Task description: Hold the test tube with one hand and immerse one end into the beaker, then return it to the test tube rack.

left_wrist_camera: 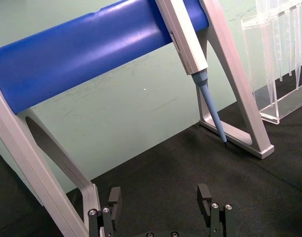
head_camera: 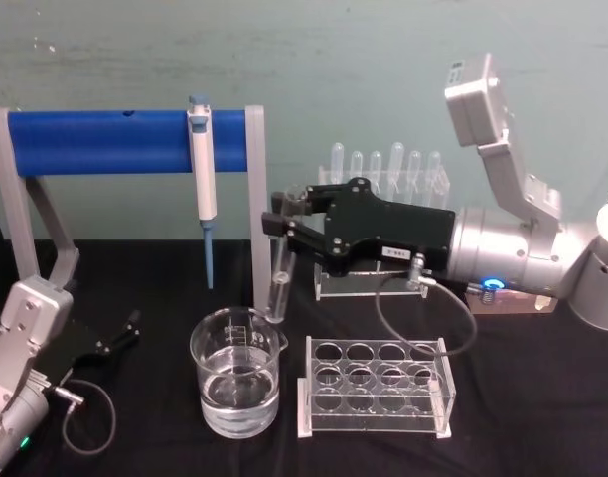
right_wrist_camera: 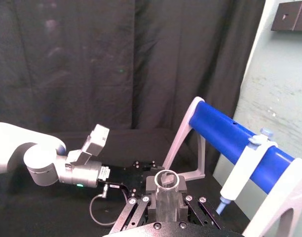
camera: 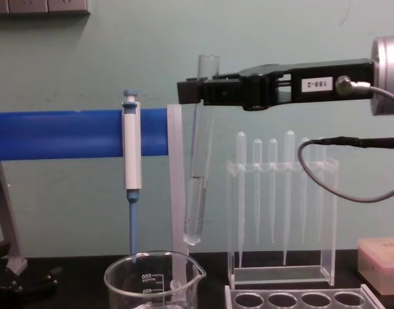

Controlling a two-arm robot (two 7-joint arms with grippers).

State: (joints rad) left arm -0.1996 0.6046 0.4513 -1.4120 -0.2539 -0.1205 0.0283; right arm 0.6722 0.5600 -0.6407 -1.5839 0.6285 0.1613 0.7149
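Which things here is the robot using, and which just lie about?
In use: clear glass test tube, black right pincer gripping it, wide glass beaker.
Lying about: white-and-blue pipette, blue-barred stand, thin plastic pipettes, parked left pincer.

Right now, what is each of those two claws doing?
Left gripper: open, holding nothing.
Right gripper: shut on the test tube.

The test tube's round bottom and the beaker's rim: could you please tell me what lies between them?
Nothing: in the chest view the test tube, held by the right gripper, hangs higher than the beaker, with bare air between.
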